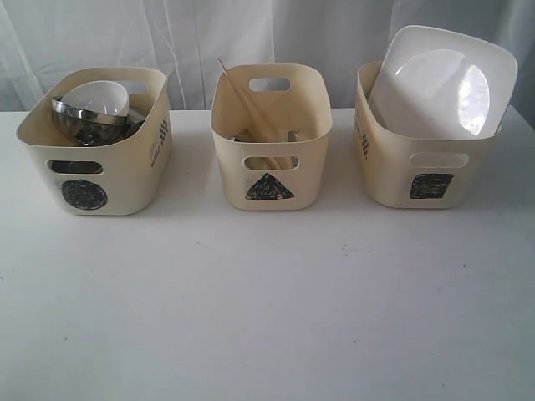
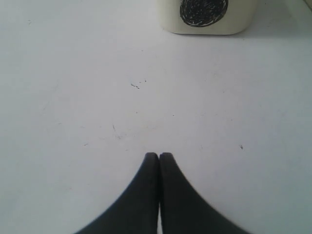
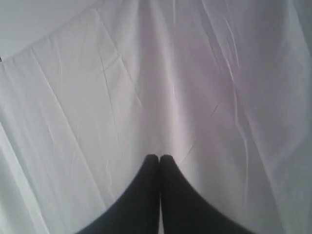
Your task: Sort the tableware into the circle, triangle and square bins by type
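Three cream bins stand in a row on the white table. The circle bin [image 1: 125, 188] on the left holds the small white bowl [image 1: 99, 96] resting on the steel bowl [image 1: 84, 121]; the mugs are hidden. In the middle, the triangle bin [image 1: 309, 125] holds the wooden chopsticks [image 1: 242, 96], which lean out, and some cutlery [image 1: 292, 135] that barely shows. The large white plate [image 1: 439, 83] stands tilted in the square bin [image 1: 384, 180] on the right. My left gripper [image 2: 159, 155] is shut and empty over bare table, the circle bin [image 2: 239, 22] ahead of it. My right gripper [image 3: 159, 157] is shut and empty, facing a white curtain.
The white table [image 1: 267, 309] stretches wide in front of the bins. A white curtain [image 1: 209, 33] hangs behind them. Neither arm shows in the exterior view.
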`<state>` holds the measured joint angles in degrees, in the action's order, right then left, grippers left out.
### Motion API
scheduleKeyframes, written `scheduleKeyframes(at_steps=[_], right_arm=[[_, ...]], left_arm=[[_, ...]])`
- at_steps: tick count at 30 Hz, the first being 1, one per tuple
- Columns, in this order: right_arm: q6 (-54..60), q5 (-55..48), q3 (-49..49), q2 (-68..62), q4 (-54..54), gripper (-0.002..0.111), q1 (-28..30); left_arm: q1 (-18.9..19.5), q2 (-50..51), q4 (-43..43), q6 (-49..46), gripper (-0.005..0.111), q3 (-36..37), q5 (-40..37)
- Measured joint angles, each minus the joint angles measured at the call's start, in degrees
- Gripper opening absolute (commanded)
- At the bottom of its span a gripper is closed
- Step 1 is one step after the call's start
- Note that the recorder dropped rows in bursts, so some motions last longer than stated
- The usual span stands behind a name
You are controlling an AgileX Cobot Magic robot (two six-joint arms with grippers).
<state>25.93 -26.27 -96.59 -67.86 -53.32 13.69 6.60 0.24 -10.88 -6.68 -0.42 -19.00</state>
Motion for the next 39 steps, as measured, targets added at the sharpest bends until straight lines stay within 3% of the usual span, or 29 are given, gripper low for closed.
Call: scheduleKeyframes(at_steps=[5,11,19,24,28,39], right_arm=[[-2.8,-0.5,5.8,8.3,10.0,0.0,-2.7],[-3.0,-0.2,21.9,18.9,11.2,0.0,-7.7],[-2.8,2.0,38.4,34.8,11.9,0.0,-8.6],[-2.4,-0.5,44.1,45.0,15.2,0.0,-8.6],[-3.0,-4.4,48.2,50.2,25.0,0.0,-8.6],[-7.6,-12.5,50.4,51.5,39.3,0.0,-8.6]], left_arm=[[0.0,0.0,0.0,0.0,0.0,0.0,0.0],[0.0,0.0,0.0,0.0,0.0,0.0,0.0],[0.0,0.0,0.0,0.0,0.0,0.0,0.0],[0.0,0.0,0.0,0.0,0.0,0.0,0.0],[0.0,0.0,0.0,0.0,0.0,0.0,0.0],[0.0,0.0,0.0,0.0,0.0,0.0,0.0]])
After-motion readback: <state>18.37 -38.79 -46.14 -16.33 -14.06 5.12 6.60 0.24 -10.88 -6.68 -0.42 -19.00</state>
